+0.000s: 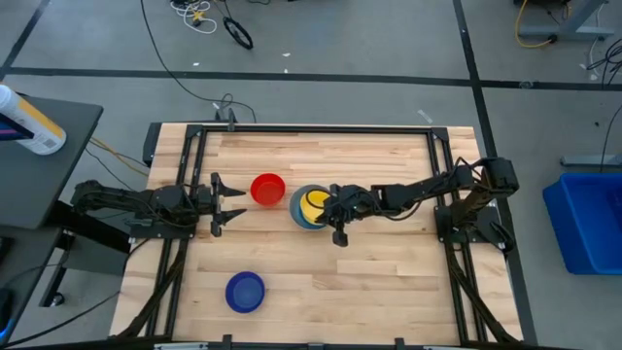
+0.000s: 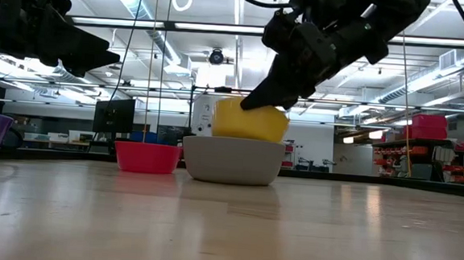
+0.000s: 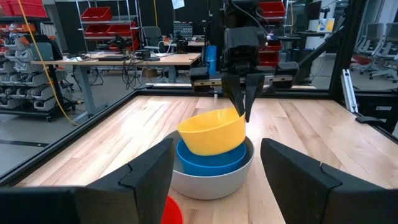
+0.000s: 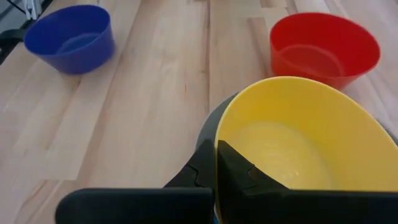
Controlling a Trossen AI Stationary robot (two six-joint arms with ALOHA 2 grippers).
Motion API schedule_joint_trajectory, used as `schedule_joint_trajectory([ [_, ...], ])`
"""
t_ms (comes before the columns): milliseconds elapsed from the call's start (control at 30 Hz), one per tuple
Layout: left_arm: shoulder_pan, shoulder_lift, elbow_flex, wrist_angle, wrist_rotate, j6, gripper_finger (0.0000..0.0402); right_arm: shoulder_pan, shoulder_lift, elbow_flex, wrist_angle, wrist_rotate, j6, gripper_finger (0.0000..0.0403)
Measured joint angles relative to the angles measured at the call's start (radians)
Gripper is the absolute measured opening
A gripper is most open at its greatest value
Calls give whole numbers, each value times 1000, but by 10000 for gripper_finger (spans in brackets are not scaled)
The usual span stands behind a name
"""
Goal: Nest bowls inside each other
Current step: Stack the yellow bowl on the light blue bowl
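While the right gripper [image 1: 334, 216] pinches the yellow bowl [image 1: 314, 203] by its rim, tilted, the light blue bowl [image 3: 210, 158] in the grey bowl [image 2: 232, 160] sits directly below; left gripper [image 1: 220, 202] waits spread nr the red bowl [image 1: 267, 189].
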Motion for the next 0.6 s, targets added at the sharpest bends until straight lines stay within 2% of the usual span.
schedule_joint_trajectory([
  [600,0,0,0,0,0,0,247,-11,23,65,-97,-27,-25,0],
])
